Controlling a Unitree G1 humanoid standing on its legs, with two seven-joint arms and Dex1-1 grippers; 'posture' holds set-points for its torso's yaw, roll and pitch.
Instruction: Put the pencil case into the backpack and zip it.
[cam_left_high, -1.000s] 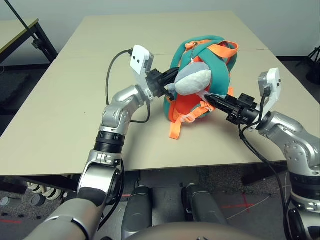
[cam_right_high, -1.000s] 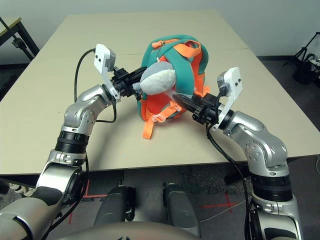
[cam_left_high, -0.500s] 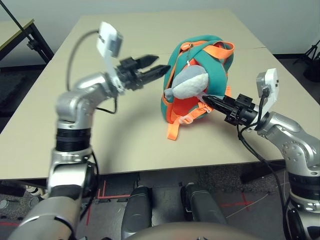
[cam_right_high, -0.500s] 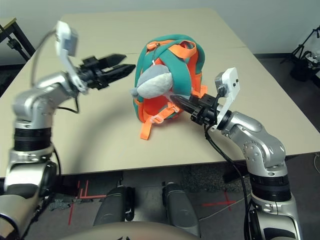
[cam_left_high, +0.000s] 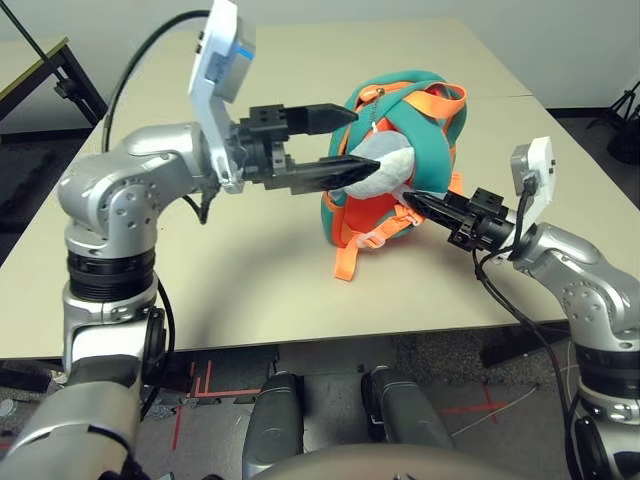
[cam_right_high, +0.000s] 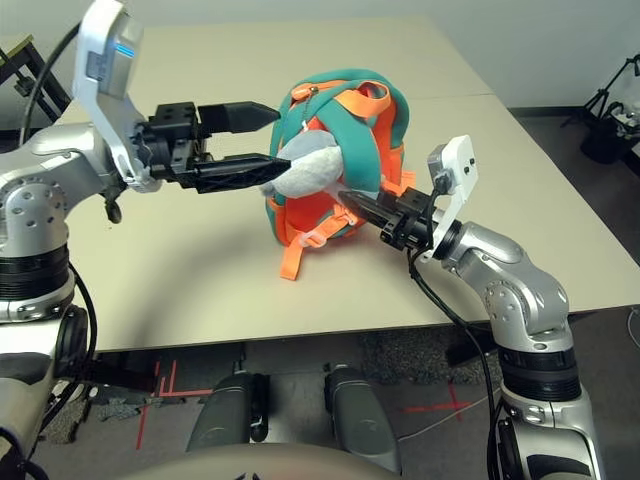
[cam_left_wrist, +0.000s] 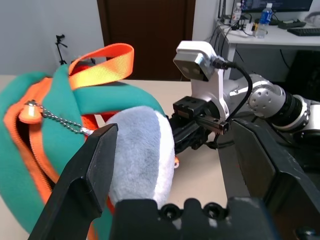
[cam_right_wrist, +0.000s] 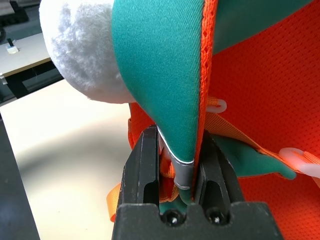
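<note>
We judge the task to be well along. No pencil case shows anywhere on the table (cam_left_high: 200, 270) or in either gripper, so it is most likely inside the backpack (cam_left_high: 425, 110) (we cannot see into the bag to confirm this). What remains, by our reading, is the zipping: in the left wrist view the orange zipper track (cam_left_wrist: 30, 145) runs down the teal fabric with its pull (cam_left_wrist: 27, 113) near the top of the bag, but whether the zip is fully closed we cannot tell.

The backpack stands upright at the centre of the head views, its grey plush toy (cam_left_high: 380, 168) hanging on the side that faces us.

Our right gripper (cam_left_high: 420, 203), at centre right of the frame, has its fingers closed narrowly on a teal flap with orange edging low on the backpack; the right wrist view shows that fabric pinched between the two pads (cam_right_wrist: 145, 165).

Our left gripper (cam_left_high: 335, 140), at upper centre of the frame, is spread wide and holds nothing. One finger points at the bag's upper edge, and the other lies against the plush toy or just in front of it.

Our count:
- one backpack
- one plush toy
- one zipper pull in view
- no pencil case in view
- two grippers, one gripping and one empty
</note>
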